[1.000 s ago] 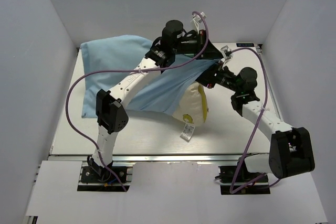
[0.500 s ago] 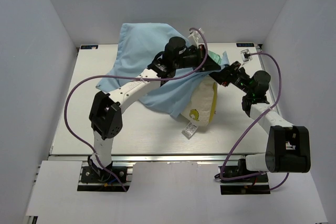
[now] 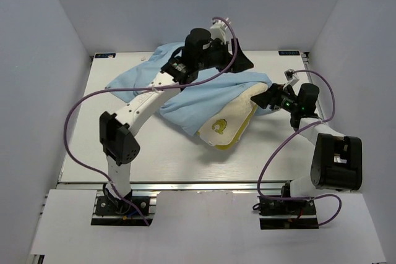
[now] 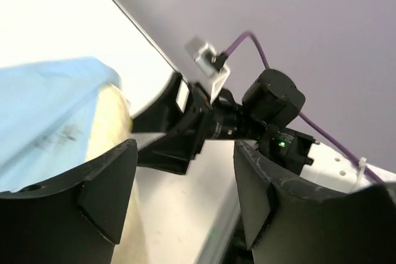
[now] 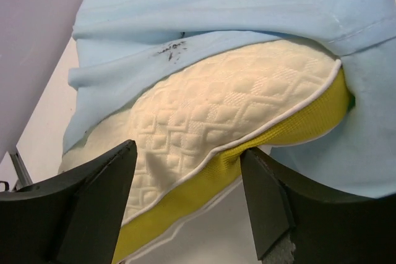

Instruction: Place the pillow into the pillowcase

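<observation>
The cream pillow (image 3: pixel 230 120) lies tilted on the table, its yellow rim facing the near side. The light blue pillowcase (image 3: pixel 185 94) is draped over its far part and spreads left across the table. My left gripper (image 3: pixel 241 61) hovers above the far end of the pillow, open and empty. In the left wrist view the gripper (image 4: pixel 185 196) frames the right arm, with pillowcase (image 4: pixel 49 91) and pillow (image 4: pixel 114 125) at the left. My right gripper (image 3: pixel 264 99) is open at the pillow's right end. Its wrist view shows the gripper (image 5: pixel 189 196) close before the pillow (image 5: pixel 235 103) and its yellow rim, under the pillowcase (image 5: pixel 216 4).
The white table (image 3: pixel 86 146) is boxed in by grey walls on three sides. Purple cables (image 3: pixel 80 106) loop from both arms. A metal rail (image 3: pixel 185 185) runs along the near edge by the arm bases.
Both grippers have opened and let go of the pillowcase. The pillow and cloth, held up before, have dropped and now lie on the table. The right gripper has moved lower.
</observation>
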You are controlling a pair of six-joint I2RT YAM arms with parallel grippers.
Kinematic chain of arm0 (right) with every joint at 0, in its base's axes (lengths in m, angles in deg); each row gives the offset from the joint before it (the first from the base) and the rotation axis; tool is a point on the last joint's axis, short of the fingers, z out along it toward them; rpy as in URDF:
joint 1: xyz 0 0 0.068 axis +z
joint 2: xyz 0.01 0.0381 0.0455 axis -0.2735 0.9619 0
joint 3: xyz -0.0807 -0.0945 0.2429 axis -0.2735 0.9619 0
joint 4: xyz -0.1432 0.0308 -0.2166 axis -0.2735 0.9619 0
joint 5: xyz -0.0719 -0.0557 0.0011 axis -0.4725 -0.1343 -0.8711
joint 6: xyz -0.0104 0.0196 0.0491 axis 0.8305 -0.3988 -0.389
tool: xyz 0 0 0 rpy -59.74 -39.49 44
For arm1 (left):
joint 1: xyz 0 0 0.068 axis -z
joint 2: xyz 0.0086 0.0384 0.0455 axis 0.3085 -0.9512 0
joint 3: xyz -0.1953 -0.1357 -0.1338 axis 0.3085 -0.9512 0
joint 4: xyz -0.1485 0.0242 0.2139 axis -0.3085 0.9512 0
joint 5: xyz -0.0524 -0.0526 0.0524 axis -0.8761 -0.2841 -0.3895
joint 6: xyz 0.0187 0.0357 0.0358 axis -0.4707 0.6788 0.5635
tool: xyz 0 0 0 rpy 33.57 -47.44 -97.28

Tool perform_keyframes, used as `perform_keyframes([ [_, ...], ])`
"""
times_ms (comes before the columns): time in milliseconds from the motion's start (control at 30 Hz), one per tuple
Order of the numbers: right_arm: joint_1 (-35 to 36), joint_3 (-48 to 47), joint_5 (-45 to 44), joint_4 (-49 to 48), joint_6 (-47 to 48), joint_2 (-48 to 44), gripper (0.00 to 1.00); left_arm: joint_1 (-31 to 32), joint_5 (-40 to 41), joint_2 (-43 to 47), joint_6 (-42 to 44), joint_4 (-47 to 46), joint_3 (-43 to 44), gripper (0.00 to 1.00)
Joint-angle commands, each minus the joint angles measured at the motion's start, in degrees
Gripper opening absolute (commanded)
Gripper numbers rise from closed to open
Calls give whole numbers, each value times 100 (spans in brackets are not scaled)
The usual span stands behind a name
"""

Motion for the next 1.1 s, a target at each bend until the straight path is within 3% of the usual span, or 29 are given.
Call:
perform_keyframes([
  [0,-163,-398,428,689,627,-323,75,-41,802,892,1026,1034,420,74],
  [67,-295,-547,525,1182,882,-420,76,-32,1144,1366,1230,1332,157,75],
  [133,-383,-617,613,1955,1339,-613,77,-32,1312,1831,1380,1360,-825,76],
  [167,-479,-644,622,2201,1514,-692,82,-32,1391,2417,1380,1230,-1272,77],
  [233,-585,-653,640,2948,2059,-947,82,-6,1620,3270,1337,1019,-2670,77],
  [333,-647,-644,683,3854,2859,-1368,83,82,2068,3976,1153,991,-4121,77],
  [367,-656,-644,745,4074,3061,-1578,89,117,2165,4379,978,965,-4447,77],
  [500,-507,-600,1351,4866,3301,-1888,89,398,2867,5083,511,982,-5731,77],
  [667,388,-161,721,4964,2415,-2081,89,679,3070,5490,-86,596,-7198,77],
  [800,1110,120,-151,4649,1701,-1915,89,952,3808,5438,-263,386,-7700,77],
  [1067,1181,208,348,3795,963,-957,89,1233,4757,4542,-140,-1055,-8001,78],
])
